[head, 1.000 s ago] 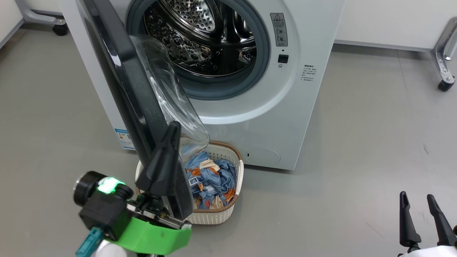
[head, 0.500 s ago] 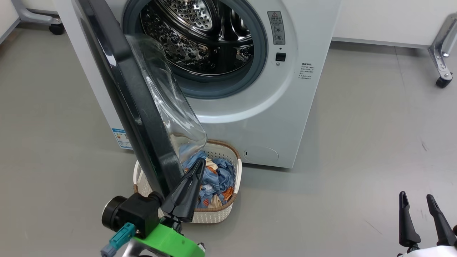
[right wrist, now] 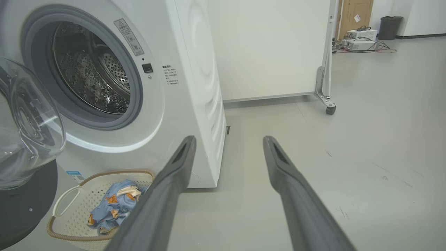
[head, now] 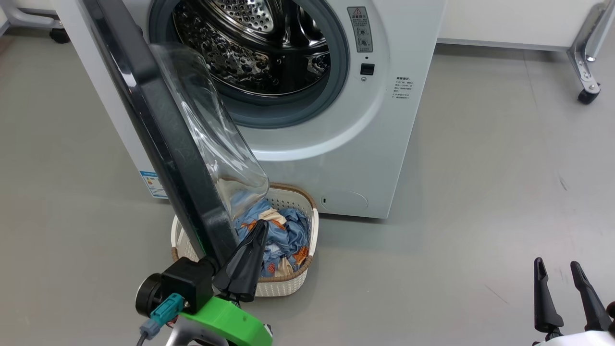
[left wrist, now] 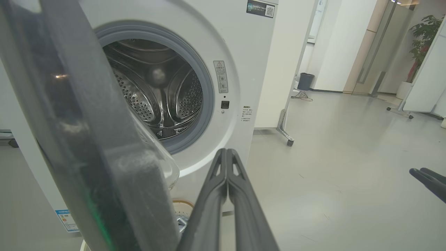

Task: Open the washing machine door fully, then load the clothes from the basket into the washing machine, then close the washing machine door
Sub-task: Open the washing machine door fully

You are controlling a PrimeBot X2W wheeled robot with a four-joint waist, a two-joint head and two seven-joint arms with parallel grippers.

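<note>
Grey smooth floor (head: 480,192) runs all round the washing machine (head: 384,120), whose steel drum stands uncovered. Hinged at the machine's left side, the washing machine door (head: 163,144) juts out roughly square to the machine's front, so it probably has further to swing. It looks rigid and fairly heavy, with a glossy, likely slippery rim. A push on the black rim well away from the hinge should serve better than one on the bulging glass. Just in front of the machine's base, partly under the door, sits the basket (head: 288,283), light and apt to slide. Inside it lie the clothes (head: 283,230), soft, limp and light, best pinched at a raised fold near the middle. The left end effector (head: 261,225) is pressed shut on nothing, just beside the door's lower edge; whether it touches is unclear. The right end effector (head: 556,262) gapes wide and empty, well clear of the machine.
</note>
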